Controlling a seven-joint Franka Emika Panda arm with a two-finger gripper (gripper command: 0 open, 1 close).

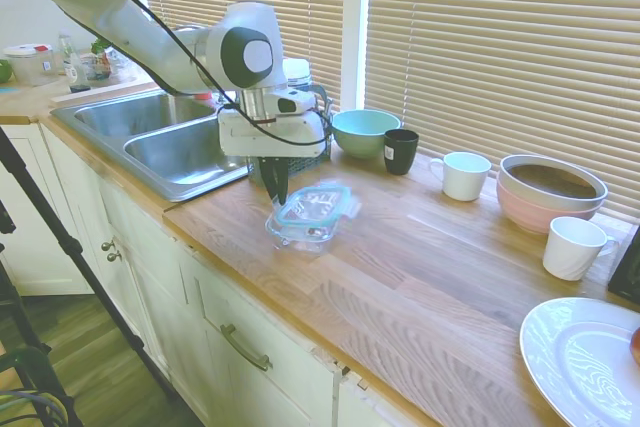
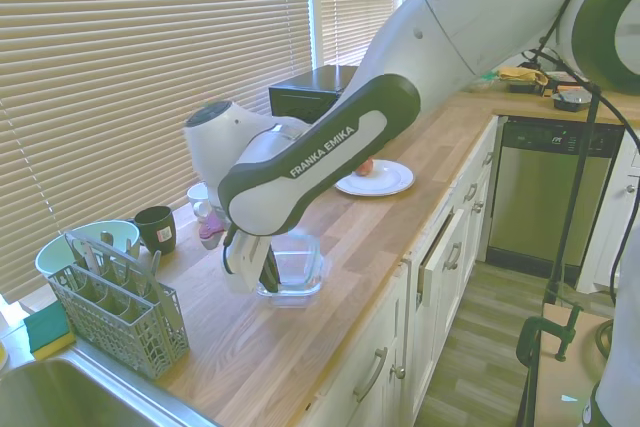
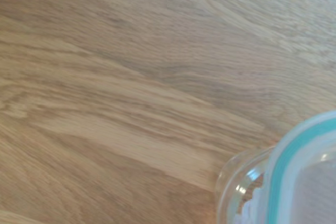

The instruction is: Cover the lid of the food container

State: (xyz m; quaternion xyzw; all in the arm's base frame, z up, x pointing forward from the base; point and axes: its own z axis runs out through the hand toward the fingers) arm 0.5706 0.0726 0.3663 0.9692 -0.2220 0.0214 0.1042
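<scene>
lid on tub but crooked, needs seating

the lid (image 1: pixel 314 202) sits on top of the food container (image 1: pixel 303 229), tilted and shifted toward the 1 o'clock side in the first exterior view, so it looks laid on, not pressed home. both sit on the countertop (image 1: pixel 420 277) near its front edge, at about 3 o'clock from the sink (image 1: pixel 160 137) and 7 o'clock from the mint bowl (image 1: pixel 364 131).

the fingers (image 1: pixel 274 183) point straight down just beside the lid's 9 o'clock edge. they look close together with the lid's clear snap tab between them, though the angle is poor; in the second exterior view the arm hides most of them. the wrist view shows only a teal rim corner overhanging the clear tub corner, which backs up the offset.

my read on doing this well:
- nudge the lid toward 7 o'clock until the rim lines up on all four corners.
- then press down at the centre, not on an edge, or the tub tips.
- keep force low; the tub is light and could slide on the wood toward the front edge.
- snap tabs look unlatched; can't confirm.
</scene>
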